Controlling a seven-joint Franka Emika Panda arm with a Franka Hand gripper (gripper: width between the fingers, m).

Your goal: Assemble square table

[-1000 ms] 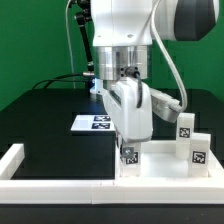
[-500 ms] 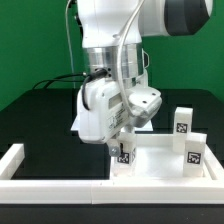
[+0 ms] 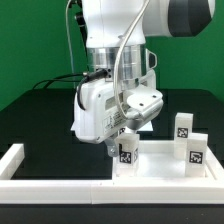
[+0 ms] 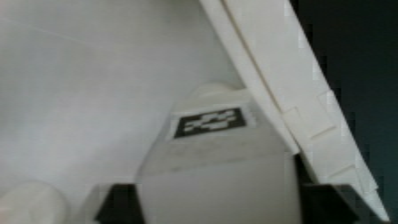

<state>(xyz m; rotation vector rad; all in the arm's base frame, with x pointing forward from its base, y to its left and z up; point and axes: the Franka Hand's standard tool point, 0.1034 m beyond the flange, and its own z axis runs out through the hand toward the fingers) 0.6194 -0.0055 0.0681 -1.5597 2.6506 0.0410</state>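
You're seeing the pincer (image 3: pixel 124 147) straddling a leg (image 3: pixel 126 153) standing at the tabletop's (image 3: pixel 160 164) near-left corner, jaws looking partly open; grip unclear. Two legs (image 3: pixel 184 127) are standing right. A fourth is partly showing.

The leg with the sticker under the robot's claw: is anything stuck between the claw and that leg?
Nothing visible is. The gripper hangs right over the leg standing in the tabletop corner. In the wrist view the leg sits between the two fingertips with nothing else there.
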